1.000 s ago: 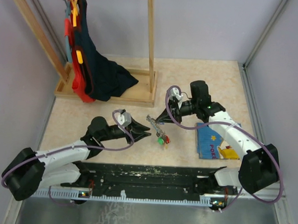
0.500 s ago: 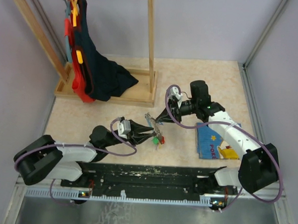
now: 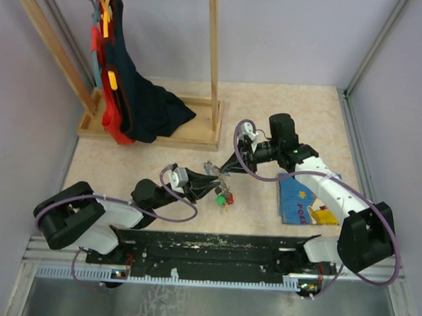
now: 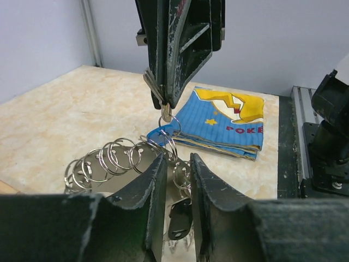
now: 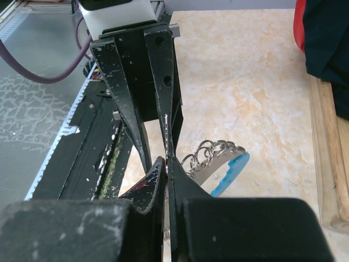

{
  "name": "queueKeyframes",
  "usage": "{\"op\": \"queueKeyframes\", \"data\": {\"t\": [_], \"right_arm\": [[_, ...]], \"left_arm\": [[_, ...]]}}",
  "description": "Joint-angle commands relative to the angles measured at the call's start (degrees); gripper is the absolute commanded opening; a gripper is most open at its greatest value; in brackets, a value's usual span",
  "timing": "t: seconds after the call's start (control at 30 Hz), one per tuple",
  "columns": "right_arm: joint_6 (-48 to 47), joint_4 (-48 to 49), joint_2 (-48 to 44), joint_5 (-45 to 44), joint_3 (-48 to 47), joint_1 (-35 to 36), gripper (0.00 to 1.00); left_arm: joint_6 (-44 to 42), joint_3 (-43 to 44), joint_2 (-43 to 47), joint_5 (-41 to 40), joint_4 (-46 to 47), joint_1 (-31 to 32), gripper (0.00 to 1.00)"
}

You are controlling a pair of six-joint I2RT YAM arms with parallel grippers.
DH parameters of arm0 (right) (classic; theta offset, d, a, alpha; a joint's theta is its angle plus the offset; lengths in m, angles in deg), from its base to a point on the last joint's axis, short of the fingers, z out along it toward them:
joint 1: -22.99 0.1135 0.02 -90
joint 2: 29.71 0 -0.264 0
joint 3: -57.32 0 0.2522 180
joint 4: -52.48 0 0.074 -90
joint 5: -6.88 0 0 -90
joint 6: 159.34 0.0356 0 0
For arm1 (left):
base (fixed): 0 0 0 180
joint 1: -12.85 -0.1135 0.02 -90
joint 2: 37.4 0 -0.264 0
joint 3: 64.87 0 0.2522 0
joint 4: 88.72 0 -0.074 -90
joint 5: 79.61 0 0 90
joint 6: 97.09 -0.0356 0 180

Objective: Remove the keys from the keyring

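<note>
Found silvery metal keyring point(image 4: 117, 158) strung between both arms near centre of top view, above beige stone-pattern table point(image 4: 49, 109). Noted right claw point(image 4: 166, 101) clenched on its upper end. Saw left claw point(image 4: 178, 162) nearly closed round one ring; could not tell whether gripping. Spotted small green- and red-headed metal keys point(image 3: 226, 197) just below, seemingly attached. Judged task early: none freed, all left to remove.

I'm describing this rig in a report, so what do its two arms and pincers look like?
The left arm and right arm each have white link shells, bulky black joint housings and a looping purple cable. The left pincer and right pincer have black, tapering wedge-shaped fingers scuffed with pale scratches.
</note>
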Motion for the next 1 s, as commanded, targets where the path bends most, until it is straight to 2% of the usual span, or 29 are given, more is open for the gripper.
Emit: {"op": "queueKeyframes", "data": {"t": [0.0, 0.97], "right_arm": [[0.55, 3.97, -0.14, 1.97, -0.32, -0.58, 0.0], [0.64, 4.32, -0.14, 2.15, -0.13, -0.55, 0.0]], "left_arm": [[1.55, 0.45, -1.74, -0.44, 5.96, 0.67, 0.28], [3.18, 2.13, -4.72, -6.86, 6.35, 2.7, 0.23]]}}
